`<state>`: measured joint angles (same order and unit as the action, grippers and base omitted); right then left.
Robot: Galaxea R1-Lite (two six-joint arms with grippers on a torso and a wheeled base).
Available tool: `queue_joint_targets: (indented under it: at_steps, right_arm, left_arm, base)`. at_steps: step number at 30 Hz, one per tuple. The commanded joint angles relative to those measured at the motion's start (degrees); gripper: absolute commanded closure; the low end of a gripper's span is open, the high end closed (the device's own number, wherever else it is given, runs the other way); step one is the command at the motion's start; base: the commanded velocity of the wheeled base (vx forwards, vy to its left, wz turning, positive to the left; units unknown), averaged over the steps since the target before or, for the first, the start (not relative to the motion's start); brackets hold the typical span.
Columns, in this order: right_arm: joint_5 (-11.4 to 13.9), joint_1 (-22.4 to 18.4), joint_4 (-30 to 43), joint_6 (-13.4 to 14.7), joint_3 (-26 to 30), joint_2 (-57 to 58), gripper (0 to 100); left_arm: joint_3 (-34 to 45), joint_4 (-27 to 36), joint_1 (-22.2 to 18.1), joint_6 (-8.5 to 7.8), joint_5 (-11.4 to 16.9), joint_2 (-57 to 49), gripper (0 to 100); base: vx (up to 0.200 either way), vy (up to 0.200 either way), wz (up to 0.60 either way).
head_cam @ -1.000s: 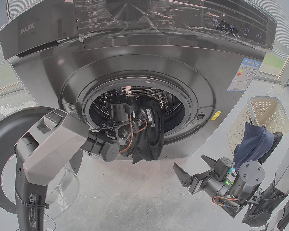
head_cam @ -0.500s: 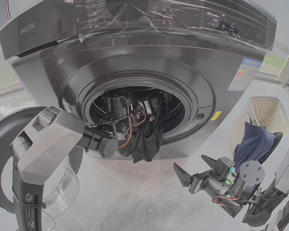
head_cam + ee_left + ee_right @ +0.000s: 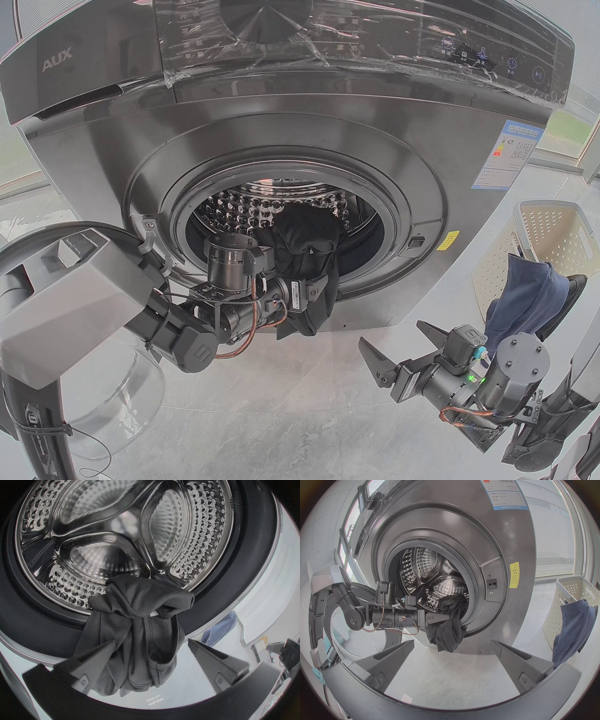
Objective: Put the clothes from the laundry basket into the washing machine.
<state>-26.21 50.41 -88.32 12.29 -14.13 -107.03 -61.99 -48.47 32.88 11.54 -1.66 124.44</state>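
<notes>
Black garment [image 3: 140,630] over washing machine [image 3: 375,125] door rim, at left hand [image 3: 150,643], fingers wide; right hand [image 3: 392,335] wide; yellow sticker [image 3: 447,240] right of door.

Black garment [image 3: 140,617] draped over the dark door seal [image 3: 225,583], half hanging outside, shiny dimpled drum [image 3: 103,520] behind, left gripper [image 3: 151,642] spread wide before the garment

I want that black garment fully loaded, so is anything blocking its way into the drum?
Nothing visible does. The door is swung open, and the black garment drapes over the seal, part inside the drum, part hanging outside.
</notes>
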Motion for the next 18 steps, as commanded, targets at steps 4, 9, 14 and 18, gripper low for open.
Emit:
queue_joint_targets:
  at_steps: [4, 9, 14, 18]
  right_arm:
    - [0.2, 0.0, 0.0, 0.0, -0.1, -0.1, 0]
    - [0.5, 0.0, 0.0, 0.0, -0.1, 0.0, 0]
    - [0.5, 0.0, 0.0, 0.0, -0.5, -0.1, 0]
    - [0.5, 0.0, 0.0, 0.0, -0.5, -0.1, 0]
  left_arm:
    - [-2.1, 0.0, -0.2, -0.65, 0.3, 4.1, 100]
    - [-7.1, -0.4, -0.4, -0.21, 0.3, 7.0, 100]
    - [-17.4, -1.6, -1.1, 1.99, -0.7, 8.7, 100]
    - [-25.8, -4.6, -1.6, 4.72, -3.4, 10.3, 100]
  base:
    - [0.000, 0.000, 0.00]
    - [0.000, 0.000, 0.00]
    - [0.000, 0.000, 0.00]
    - [0.000, 0.000, 0.00]
